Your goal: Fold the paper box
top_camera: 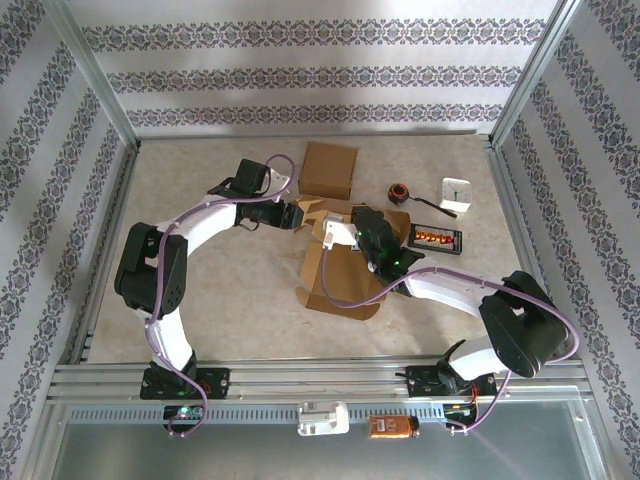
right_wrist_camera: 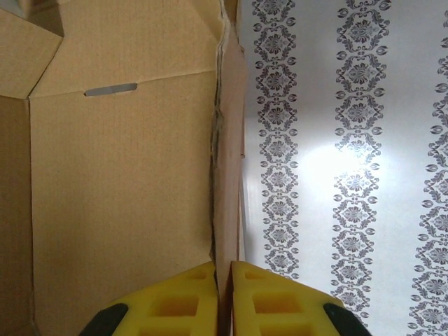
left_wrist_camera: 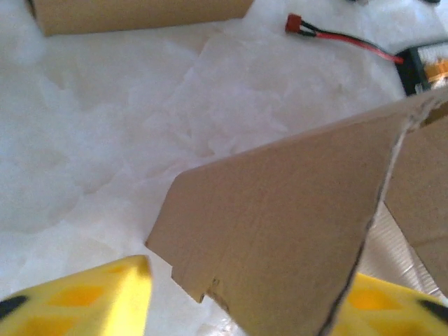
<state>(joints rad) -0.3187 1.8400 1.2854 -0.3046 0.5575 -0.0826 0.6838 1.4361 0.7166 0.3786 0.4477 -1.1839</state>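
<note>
Two grippers meet at the paper box (top_camera: 335,275), which lies half open at the table's centre, toward 12 o'clock from the arm bases. We see the right gripper (right_wrist_camera: 224,269) clamped on an upright wall edge of the box, and the left gripper (left_wrist_camera: 248,276) with jaws apart, a raised flap standing between them. Print on the black pack (top_camera: 435,238), at the box's 3 o'clock, is too small for us to read.

matt brown corrugated cardboard box (top_camera: 335,285), smooth mottled table (top_camera: 250,320), brushed metal frame rail (top_camera: 300,373)
</note>
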